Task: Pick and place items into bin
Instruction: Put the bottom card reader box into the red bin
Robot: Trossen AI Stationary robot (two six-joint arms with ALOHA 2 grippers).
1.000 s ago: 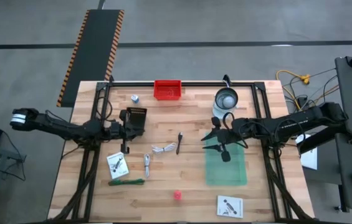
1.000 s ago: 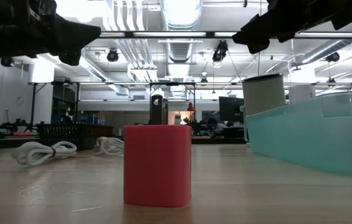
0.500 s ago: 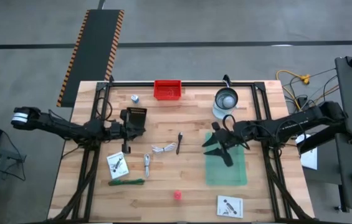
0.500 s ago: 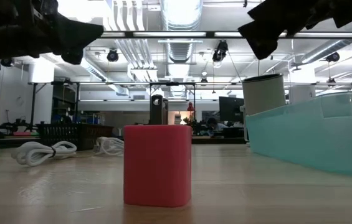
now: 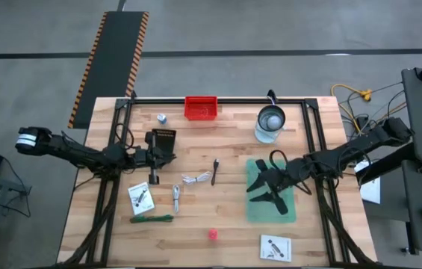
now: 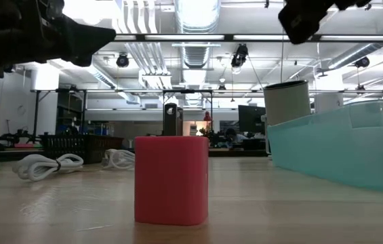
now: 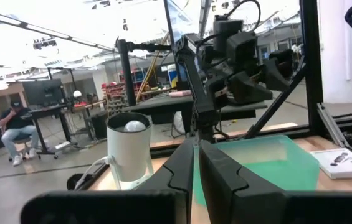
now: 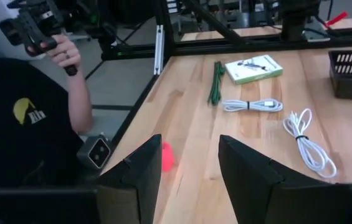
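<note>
**Right jaws spread over the bin, left jaws clenched**

Right gripper [image 5: 264, 191]: jaws spread apart with nothing between them, hovering above the green bin [image 5: 289, 213] on the tabletop [image 5: 225, 217]. Arm stretched low from the right edge, reaching inward across the bin's rim. Through the gap of the fingers [image 8: 137, 177] in the right wrist view: pink block [image 8: 167, 157] on the wood, green tie [image 8: 215, 82] and a card [image 8: 254, 68] farther off, two white cables [image 8: 308, 142] beside them, a person in a dark shirt beyond the table edge.

Left gripper [image 5: 153, 175]: jaws clenched, empty, pointing toward the right side next to a black basket [image 5: 163, 140]. Arm extended flat from the left edge over the frame rail.

Still loose on the tabletop: card [image 5: 141, 197], white cable [image 5: 176, 197], green tie [image 5: 151, 220], second white cable [image 5: 196, 178], black stick [image 5: 215, 171], pink block [image 5: 213, 235], second card [image 5: 275, 247] near the front of the bin, silver cap [image 5: 162, 118]. Red tray [image 5: 201, 107] and jar [image 5: 271, 122] at the far edge.
</note>
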